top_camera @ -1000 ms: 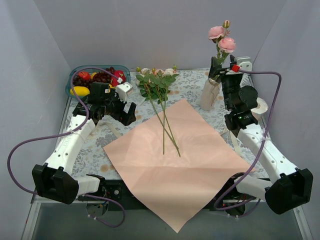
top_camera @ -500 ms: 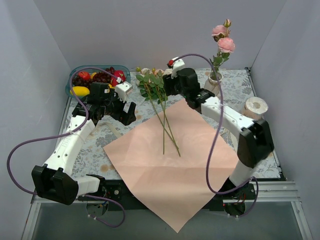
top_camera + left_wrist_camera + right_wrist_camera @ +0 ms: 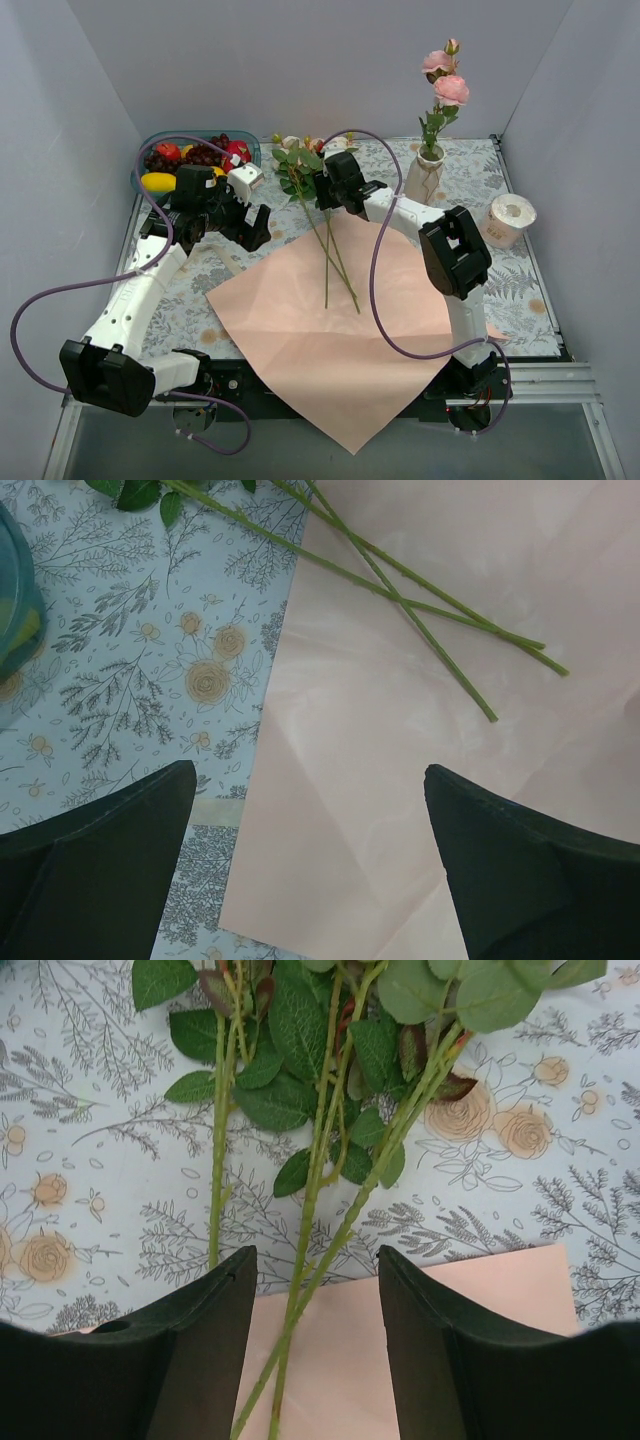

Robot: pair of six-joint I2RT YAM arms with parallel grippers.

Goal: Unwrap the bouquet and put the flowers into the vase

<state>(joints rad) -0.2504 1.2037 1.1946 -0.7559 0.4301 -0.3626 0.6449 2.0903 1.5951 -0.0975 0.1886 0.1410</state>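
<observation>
Floral-clothed bench [image 3: 530,290], from above: pink roses [image 3: 445,85] stand in the vase [image 3: 424,180], well right of the right claw [image 3: 330,188]. Left wrist: left claw [image 3: 310,870] gapes wide above the pink paper [image 3: 400,780], idle. Right wrist: half-open jaws straddle two rose stems [image 3: 316,1160] below the leaves [image 3: 275,1100], seemingly for pickup.

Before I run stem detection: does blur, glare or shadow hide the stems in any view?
Top external: even, soft light, no glare; flower stems thin but clear on the paper. Left wrist: sharp; dark fingers lack detail. Right wrist: stems crisp, shadows faint.
</observation>
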